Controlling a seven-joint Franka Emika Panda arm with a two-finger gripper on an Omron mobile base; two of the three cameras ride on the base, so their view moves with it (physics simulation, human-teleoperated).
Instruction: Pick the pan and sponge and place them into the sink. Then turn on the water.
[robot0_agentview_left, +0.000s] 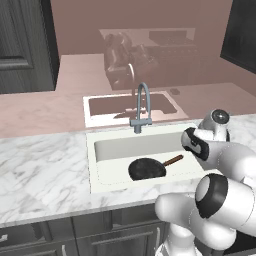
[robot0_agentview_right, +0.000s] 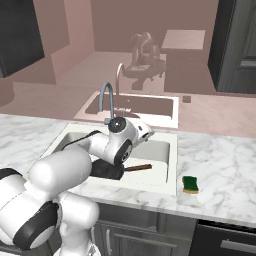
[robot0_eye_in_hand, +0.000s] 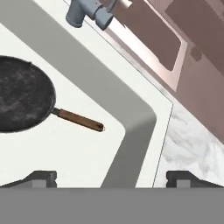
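Observation:
The black pan (robot0_agentview_left: 147, 168) lies on the floor of the white sink (robot0_agentview_left: 92, 165), its brown handle pointing right. From the hand view, the pan (robot0_eye_in_hand: 22, 94) sits at the left inside the sink (robot0_eye_in_hand: 87, 65). My gripper (robot0_eye_in_hand: 111, 178) hangs open above the sink's right end, near the handle's tip, with nothing between its fingers. The yellow and green sponge (robot0_agentview_right: 190, 184) rests on the marble counter to the right of the sink (robot0_agentview_right: 173, 162). My arm covers part of the pan in the right base view; its handle (robot0_agentview_right: 138, 167) sticks out. Water is out of view.
A grey gooseneck faucet (robot0_agentview_left: 142, 107) stands behind the sink at its middle, and its base (robot0_eye_in_hand: 89, 13) is in the hand view. A marble counter (robot0_agentview_left: 40, 165) runs on both sides. The glossy pink back wall (robot0_agentview_left: 130, 105) mirrors the basin. Dark cabinets lie below.

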